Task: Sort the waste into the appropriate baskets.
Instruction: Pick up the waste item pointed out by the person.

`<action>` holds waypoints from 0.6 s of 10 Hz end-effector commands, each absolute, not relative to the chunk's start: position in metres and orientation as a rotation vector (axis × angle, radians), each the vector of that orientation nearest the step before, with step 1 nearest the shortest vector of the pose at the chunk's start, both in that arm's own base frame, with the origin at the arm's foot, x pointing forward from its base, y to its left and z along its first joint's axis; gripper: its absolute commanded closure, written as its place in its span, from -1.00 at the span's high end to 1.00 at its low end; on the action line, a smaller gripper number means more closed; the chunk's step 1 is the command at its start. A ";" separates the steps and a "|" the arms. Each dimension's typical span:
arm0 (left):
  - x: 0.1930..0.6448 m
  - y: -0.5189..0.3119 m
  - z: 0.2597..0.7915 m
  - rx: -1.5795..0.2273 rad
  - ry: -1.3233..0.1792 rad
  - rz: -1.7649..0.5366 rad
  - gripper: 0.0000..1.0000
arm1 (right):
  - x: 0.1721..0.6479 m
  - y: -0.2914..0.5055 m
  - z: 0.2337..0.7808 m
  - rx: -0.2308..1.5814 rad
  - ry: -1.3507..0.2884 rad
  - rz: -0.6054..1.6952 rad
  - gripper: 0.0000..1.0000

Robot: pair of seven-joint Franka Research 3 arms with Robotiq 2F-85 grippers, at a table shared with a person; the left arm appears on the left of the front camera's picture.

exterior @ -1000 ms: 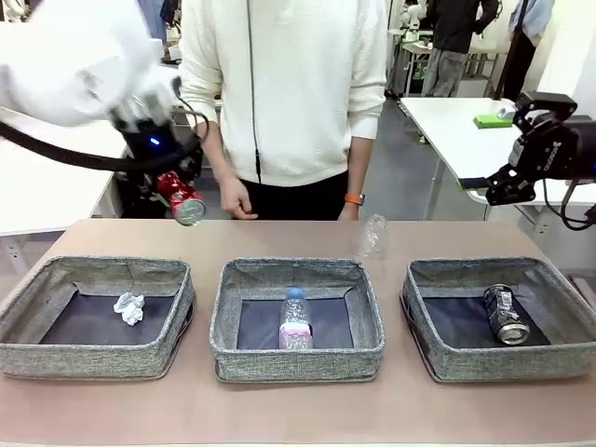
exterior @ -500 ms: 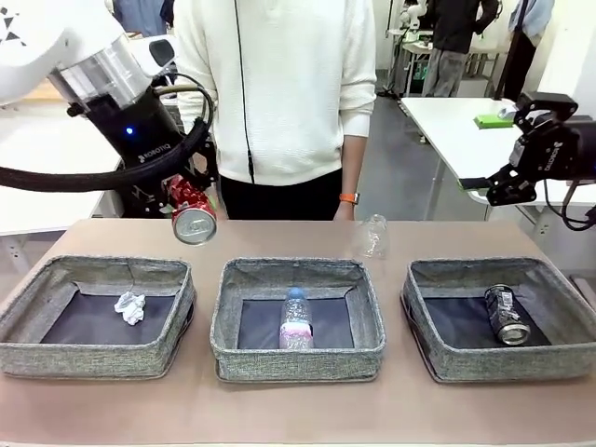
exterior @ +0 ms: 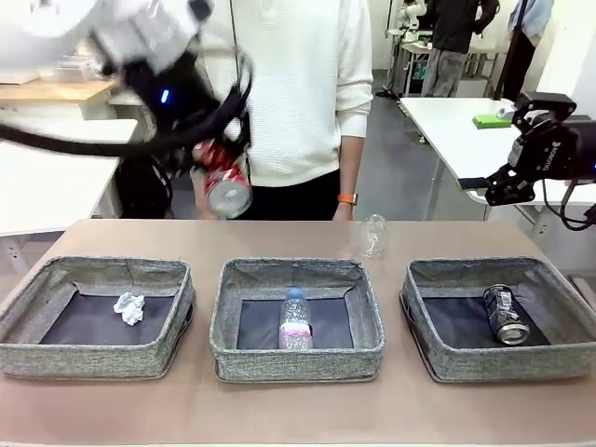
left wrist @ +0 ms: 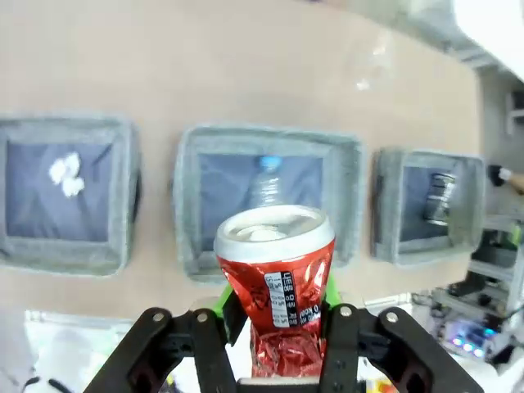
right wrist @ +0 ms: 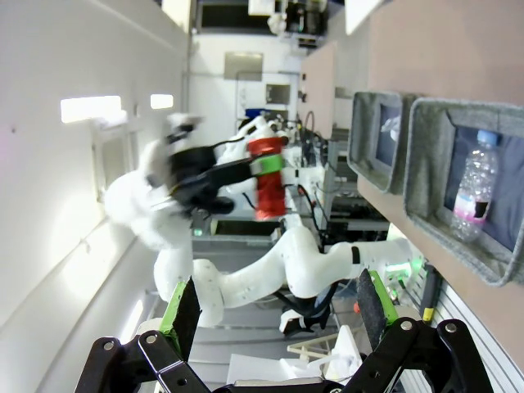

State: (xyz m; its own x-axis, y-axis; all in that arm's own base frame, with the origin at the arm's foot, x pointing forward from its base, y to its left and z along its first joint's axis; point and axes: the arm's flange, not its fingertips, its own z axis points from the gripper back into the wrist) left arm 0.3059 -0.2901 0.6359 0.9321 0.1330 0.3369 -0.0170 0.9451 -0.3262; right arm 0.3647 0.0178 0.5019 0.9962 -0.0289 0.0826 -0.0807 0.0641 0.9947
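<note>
Since half a second before, the left jaws had carried the crushed red can (exterior: 228, 189) up and toward the picture's right. They stayed clenched on its crumpled lower half, holding it in the air in front of a person in a white top (exterior: 298, 84). The right jaws hung released, grasping nothing, near a white table (exterior: 447, 130) bearing a green object (exterior: 492, 120). On the tan table (exterior: 298, 414) three grey woven baskets sat in a row. The left basket (exterior: 93, 361) held a crumpled paper ball (exterior: 129, 307), the middle basket (exterior: 298, 363) a clear bottle (exterior: 295, 321) with a pale pink label, and the right basket (exterior: 507, 366) a dark can (exterior: 506, 314). A crushed clear container (exterior: 372, 236) lay on the table near the middle basket's far right corner. The red can bore a black panel of white print, too small to read.
</note>
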 end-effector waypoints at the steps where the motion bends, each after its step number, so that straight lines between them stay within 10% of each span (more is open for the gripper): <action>1: 0.319 -0.335 0.698 -0.248 -0.459 -0.020 -0.24 | 0.365 0.020 0.504 1.526 -0.094 0.044 1.00; 6: 0.318 -0.392 0.739 -0.146 -0.398 -0.214 -0.24 | 0.365 0.020 0.504 1.526 -0.094 0.044 1.00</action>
